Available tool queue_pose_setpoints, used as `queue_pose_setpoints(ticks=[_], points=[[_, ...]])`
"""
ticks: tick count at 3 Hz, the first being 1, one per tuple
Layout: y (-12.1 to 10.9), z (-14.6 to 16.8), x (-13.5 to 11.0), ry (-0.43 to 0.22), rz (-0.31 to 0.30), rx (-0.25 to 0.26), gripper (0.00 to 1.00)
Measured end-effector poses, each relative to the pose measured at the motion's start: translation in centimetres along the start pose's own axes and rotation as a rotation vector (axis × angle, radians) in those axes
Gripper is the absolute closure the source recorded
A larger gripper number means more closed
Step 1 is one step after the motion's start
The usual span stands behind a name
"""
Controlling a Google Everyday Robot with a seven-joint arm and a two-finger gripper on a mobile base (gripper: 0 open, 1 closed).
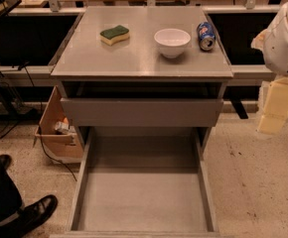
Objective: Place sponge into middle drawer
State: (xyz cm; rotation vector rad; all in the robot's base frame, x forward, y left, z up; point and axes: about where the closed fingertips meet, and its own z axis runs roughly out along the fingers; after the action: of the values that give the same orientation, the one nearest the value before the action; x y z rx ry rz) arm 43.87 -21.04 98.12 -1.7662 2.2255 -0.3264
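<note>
Ahead of my camera stands the grey desk (134,58), with the middle drawer (141,197) pulled far out at its front. At the right edge, clear of the desk, my tool (278,108) hangs pointing down, and I cannot tell whether it is apart or together. On the desk top sit a white bowl (172,42), the sponge (114,34) green face up to its left, and a can (206,35) lying to its right.

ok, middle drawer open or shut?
Open: the middle drawer is pulled out, floor showing, nothing inside; sponge sits on the cabinet top. Gripper hangs at frame right.
</note>
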Motion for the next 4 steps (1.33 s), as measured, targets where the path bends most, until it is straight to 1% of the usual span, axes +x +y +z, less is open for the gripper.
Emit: queue_pose_setpoints(ticks=[1, 2, 3, 4], points=[[0.0, 0.0, 0.0, 0.0, 0.0, 0.0, 0.0], [-0.7, 0.4, -1.5, -0.025, -0.029, 0.009, 0.0], [-3.3, 2.1, -6.5, -0.096, -0.092, 0.023, 0.0], [-6.8, 4.1, -13.4, -0.183, -0.165, 0.036, 0.0]])
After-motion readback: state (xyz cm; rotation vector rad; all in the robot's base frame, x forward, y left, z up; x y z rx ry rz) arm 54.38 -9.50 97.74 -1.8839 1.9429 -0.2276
